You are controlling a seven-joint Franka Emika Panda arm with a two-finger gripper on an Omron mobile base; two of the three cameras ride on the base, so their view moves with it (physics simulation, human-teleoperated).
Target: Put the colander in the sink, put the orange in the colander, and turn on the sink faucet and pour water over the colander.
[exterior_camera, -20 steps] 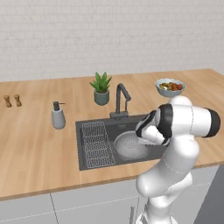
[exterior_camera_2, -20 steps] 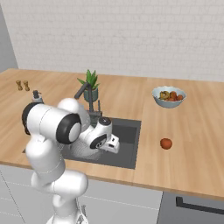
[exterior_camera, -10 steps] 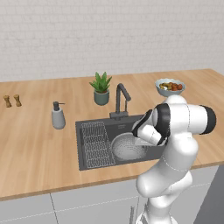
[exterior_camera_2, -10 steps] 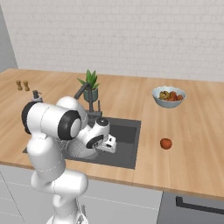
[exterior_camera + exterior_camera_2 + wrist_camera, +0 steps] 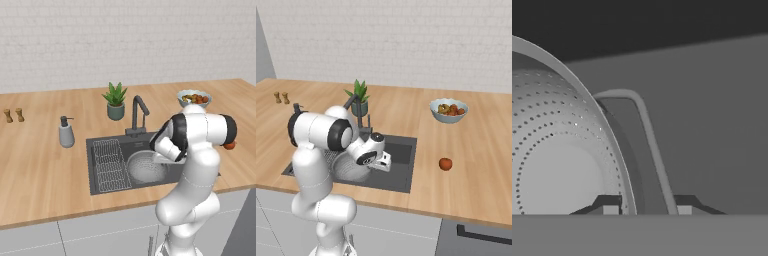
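Colander: in the sink, right of the wire rack, rim and loop handle between the fingers of the hand, which is closed on it. Orange: on the worktop, right of the sink. Sink faucet: at the far edge. Fruit bowl: far right.

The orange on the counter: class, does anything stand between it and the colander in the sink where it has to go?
Nothing on the counter blocks it. The orange lies alone on bare wood right of the sink. The colander already sits in the basin, but the gripper, shut on its loop handle, and the arm hang over its orange-side rim.
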